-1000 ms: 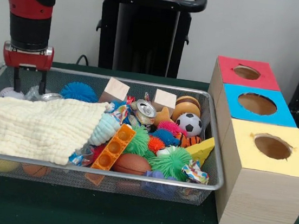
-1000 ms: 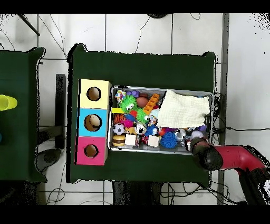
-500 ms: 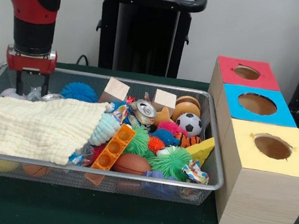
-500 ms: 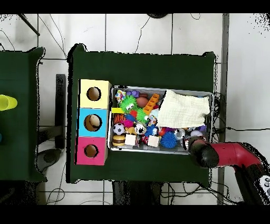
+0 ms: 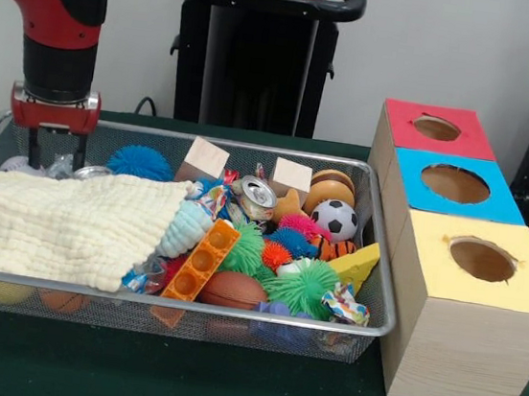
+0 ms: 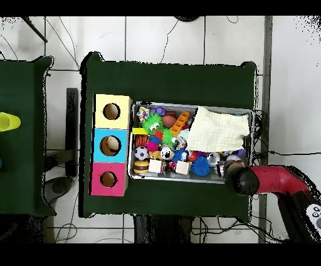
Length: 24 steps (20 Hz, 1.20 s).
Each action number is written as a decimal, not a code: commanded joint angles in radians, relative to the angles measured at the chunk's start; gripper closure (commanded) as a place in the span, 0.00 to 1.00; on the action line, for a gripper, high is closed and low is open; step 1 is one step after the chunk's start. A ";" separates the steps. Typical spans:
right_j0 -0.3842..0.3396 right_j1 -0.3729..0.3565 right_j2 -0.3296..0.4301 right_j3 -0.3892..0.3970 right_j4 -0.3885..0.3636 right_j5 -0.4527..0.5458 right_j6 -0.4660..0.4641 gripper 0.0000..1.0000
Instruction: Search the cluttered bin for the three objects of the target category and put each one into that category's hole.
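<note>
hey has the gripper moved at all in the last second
Yes. In the front view the gripper has come down slightly and shifted a little right, toward the blue spiky ball, judged against the bin's back rim. Its fingers are apart.

bin [image 5: 373, 298]: wire mesh tray, crammed with toys, left of the boxes | cream cloth [image 5: 59, 221] draped over its left half | boxes: red [image 5: 435, 130] far, blue [image 5: 454, 185] middle, yellow [image 5: 479, 261] near, each with a round hole on top

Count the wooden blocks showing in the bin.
2. One wooden block stands at the bin's far wall beside the blue spiky ball; the other wooden block stands next to the toy hamburger. More may lie hidden under the cloth.
</note>
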 commanded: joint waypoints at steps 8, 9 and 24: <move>-0.055 0.343 -0.153 -0.102 0.000 0.179 -0.062 0.00; -0.058 0.343 -0.157 -0.096 0.014 0.186 -0.059 0.00; -0.114 0.365 -0.170 -0.043 0.180 0.132 -0.037 0.00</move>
